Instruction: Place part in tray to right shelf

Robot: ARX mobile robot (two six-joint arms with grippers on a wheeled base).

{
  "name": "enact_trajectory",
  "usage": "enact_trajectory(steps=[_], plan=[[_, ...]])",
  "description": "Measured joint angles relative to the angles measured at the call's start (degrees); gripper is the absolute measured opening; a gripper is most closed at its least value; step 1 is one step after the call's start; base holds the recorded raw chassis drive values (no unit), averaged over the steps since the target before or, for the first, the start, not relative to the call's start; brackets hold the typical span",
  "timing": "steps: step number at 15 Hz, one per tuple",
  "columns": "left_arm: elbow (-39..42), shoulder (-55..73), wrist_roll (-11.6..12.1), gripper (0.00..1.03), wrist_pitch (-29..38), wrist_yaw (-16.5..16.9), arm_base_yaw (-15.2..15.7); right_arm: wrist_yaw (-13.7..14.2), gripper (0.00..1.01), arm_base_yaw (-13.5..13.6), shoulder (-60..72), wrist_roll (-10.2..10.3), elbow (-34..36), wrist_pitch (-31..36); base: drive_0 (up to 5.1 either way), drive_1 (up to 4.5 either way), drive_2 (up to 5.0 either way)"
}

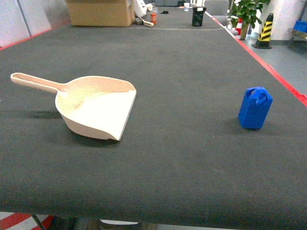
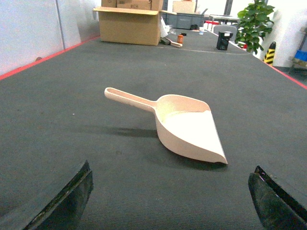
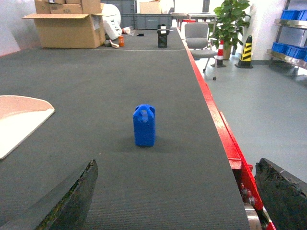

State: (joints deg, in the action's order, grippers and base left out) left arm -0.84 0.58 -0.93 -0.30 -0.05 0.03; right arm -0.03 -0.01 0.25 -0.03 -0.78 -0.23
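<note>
While the right gripper (image 3: 175, 201) hangs wide open and empty, the part (image 3: 144, 125) stands upright just beyond it, near the table's right edge. The left gripper (image 2: 170, 201), likewise spread and empty, faces the tray (image 2: 189, 125) lying far left, open edge toward the part, probably ready to receive it.

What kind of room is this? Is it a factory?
Probably a workshop or warehouse floor. A long dark work table with a red edge fills the view, cardboard boxes are stacked at its far end, and a metal shelf holding blue crates stands beside a striped safety bollard.
</note>
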Motion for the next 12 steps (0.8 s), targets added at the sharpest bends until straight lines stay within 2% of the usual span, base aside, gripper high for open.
enact_trajectory(steps=[12], plan=[[0.0,0.0,0.0,0.98,0.0,0.0,0.0,0.0,0.98,0.0,0.0,0.0,0.0,0.0,0.0,0.0,0.0]])
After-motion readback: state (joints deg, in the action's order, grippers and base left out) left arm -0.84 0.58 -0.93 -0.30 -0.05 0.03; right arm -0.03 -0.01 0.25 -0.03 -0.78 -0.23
